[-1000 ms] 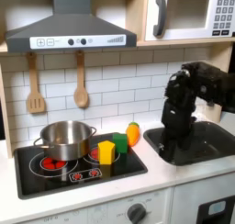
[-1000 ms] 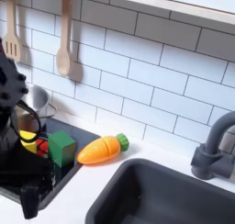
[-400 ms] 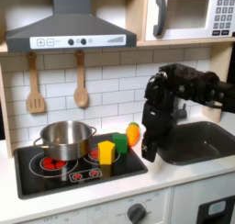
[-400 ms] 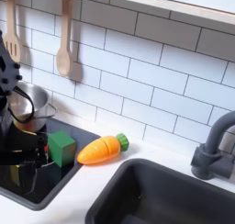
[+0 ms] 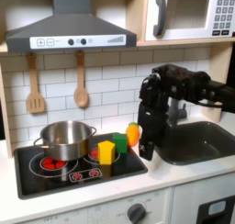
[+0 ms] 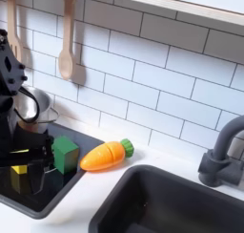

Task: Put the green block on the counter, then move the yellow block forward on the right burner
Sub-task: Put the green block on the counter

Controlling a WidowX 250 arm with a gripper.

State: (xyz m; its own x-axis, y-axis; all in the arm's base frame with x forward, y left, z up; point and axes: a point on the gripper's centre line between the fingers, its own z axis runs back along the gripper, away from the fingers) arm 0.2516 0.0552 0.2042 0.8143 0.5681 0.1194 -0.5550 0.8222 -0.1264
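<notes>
As the gripper [image 5: 147, 151] has travelled from over the sink toward the stovetop, jaws state indeterminate, it now hangs just beside the green block [image 5: 120, 141], which rests untouched on the right burner behind the yellow block [image 5: 106, 152], so grasping remains pending.

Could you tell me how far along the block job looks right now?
Nothing looks done. The small green plastic block sits on the black stovetop, not the white counter, beside the small yellow plastic block. The gripper hovers near them, holding nothing I can see. Both moves remain.
</notes>
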